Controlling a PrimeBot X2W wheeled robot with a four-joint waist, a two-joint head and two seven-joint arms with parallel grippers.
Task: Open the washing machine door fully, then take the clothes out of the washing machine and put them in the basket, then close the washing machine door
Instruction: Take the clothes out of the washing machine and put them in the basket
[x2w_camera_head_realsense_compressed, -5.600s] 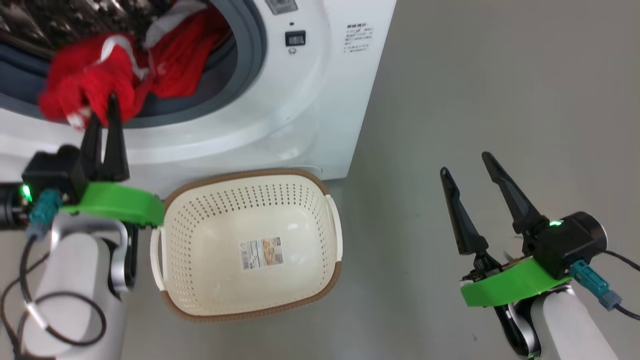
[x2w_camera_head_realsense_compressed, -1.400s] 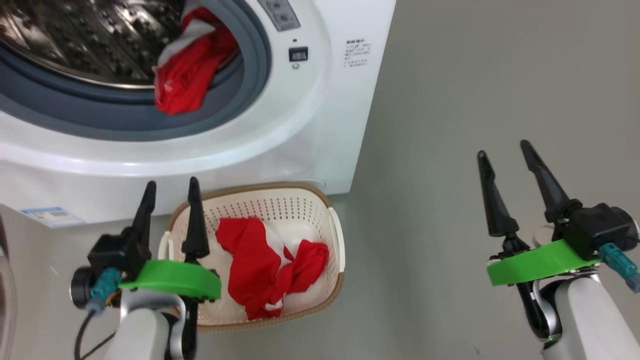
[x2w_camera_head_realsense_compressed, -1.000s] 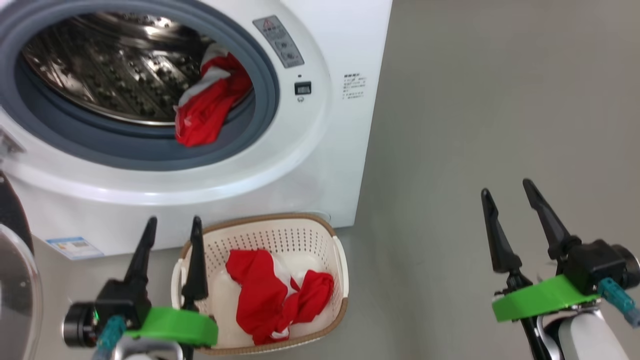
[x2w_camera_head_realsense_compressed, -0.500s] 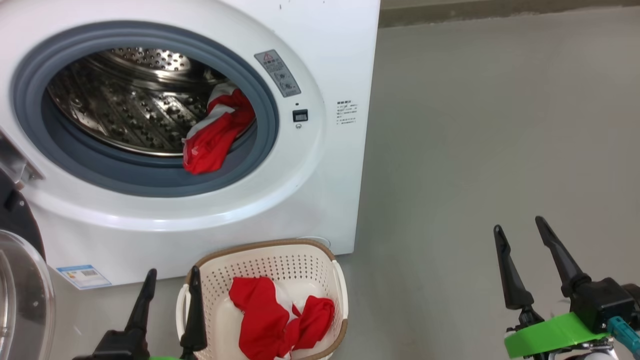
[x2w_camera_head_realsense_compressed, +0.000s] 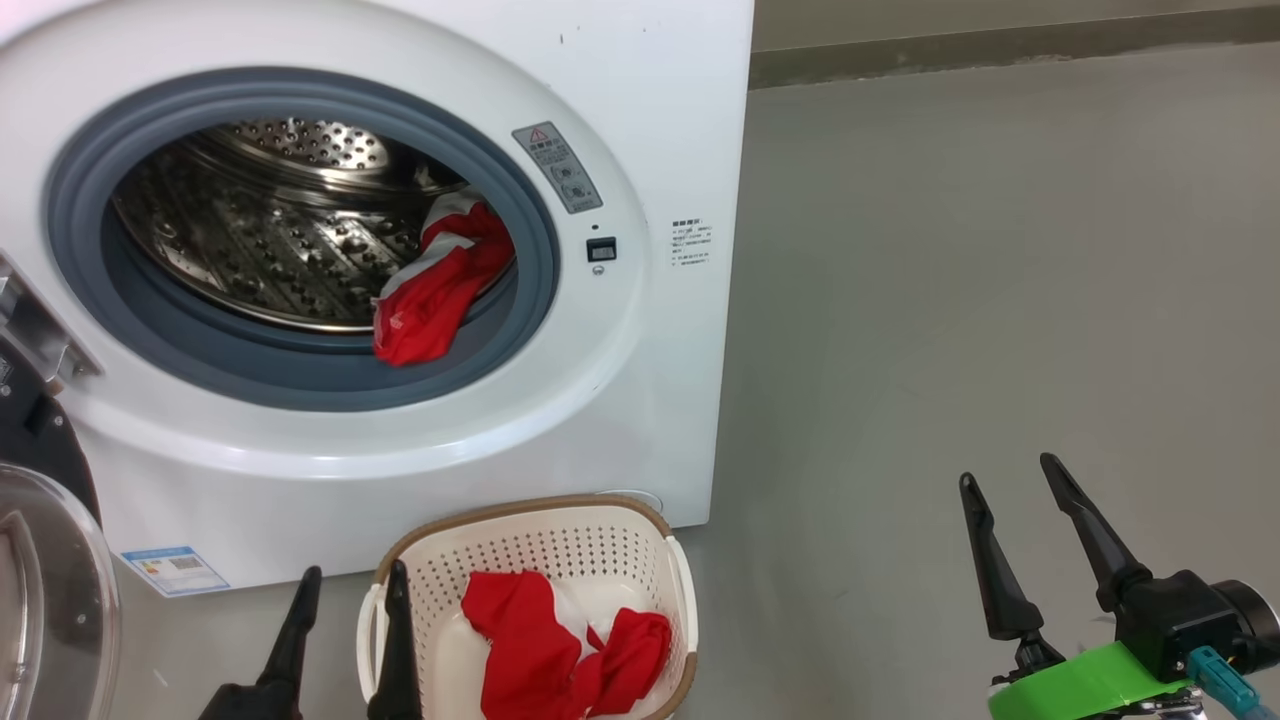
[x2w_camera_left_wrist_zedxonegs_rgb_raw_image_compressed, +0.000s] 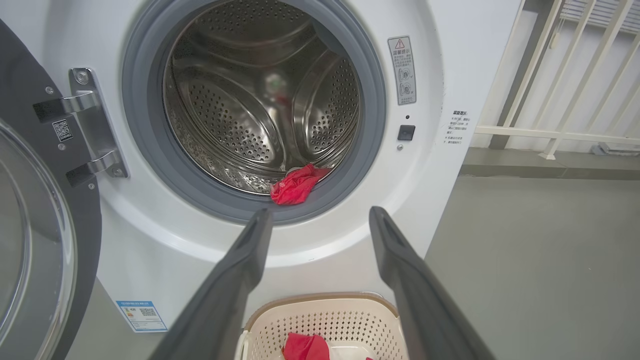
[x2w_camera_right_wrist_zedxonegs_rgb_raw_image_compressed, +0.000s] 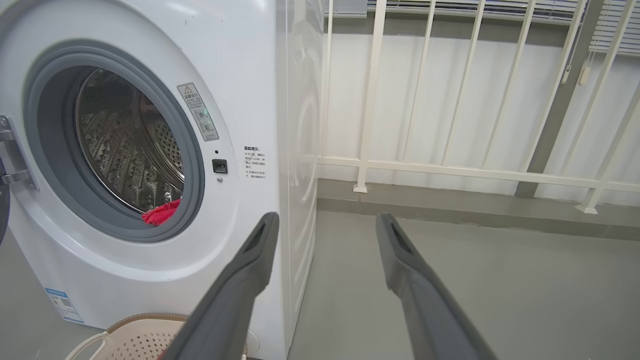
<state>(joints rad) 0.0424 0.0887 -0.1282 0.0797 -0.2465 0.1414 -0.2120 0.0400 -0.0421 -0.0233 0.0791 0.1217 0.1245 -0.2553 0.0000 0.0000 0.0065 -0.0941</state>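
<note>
The washing machine (x2w_camera_head_realsense_compressed: 650, 130) is seen with its door (x2w_camera_left_wrist_zedxonegs_rgb_raw_image_compressed: 30, 240) swung wide to the left on its hinge (x2w_camera_left_wrist_zedxonegs_rgb_raw_image_compressed: 85, 125), leaving the drum (x2w_camera_head_realsense_compressed: 270, 230) exposed. A bundle of red clothes (x2w_camera_head_realsense_compressed: 560, 655) with a white panel is shown lying in the basket (x2w_camera_head_realsense_compressed: 540, 525). The basket stands on the floor (x2w_camera_head_realsense_compressed: 1000, 250) just in front of the machine's lower right corner. Some seconds earlier the basket was pictured empty, and red clothing was being drawn out over the grey rubber ring (x2w_camera_head_realsense_compressed: 300, 385) in the pinched fingers of the left tool (x2w_camera_head_realsense_compressed: 355, 570). That tool is now held above the basket's height, drawn back from the machine and pointing level at its front. Its two dark fingers are spread wide with nothing between them, as is confirmed in the left wrist view.

One red garment (x2w_camera_head_realsense_compressed: 440, 290) is left in the machine, draped from the lower right of the drum mouth onto the ring, where it was also seen a second ago. The right tool (x2w_camera_head_realsense_compressed: 1007, 470) is held well to the right over bare floor, fingers parted and empty, much as it was earlier.

More of the machine's front is taken in by the head view than before, which is a shift of the camera, not of the machine. A blue label (x2w_camera_head_realsense_compressed: 175, 570) is seen at the lower left of the front. A pale railing (x2w_camera_right_wrist_zedxonegs_rgb_raw_image_compressed: 450, 100) is seen behind the machine in the right wrist view.
</note>
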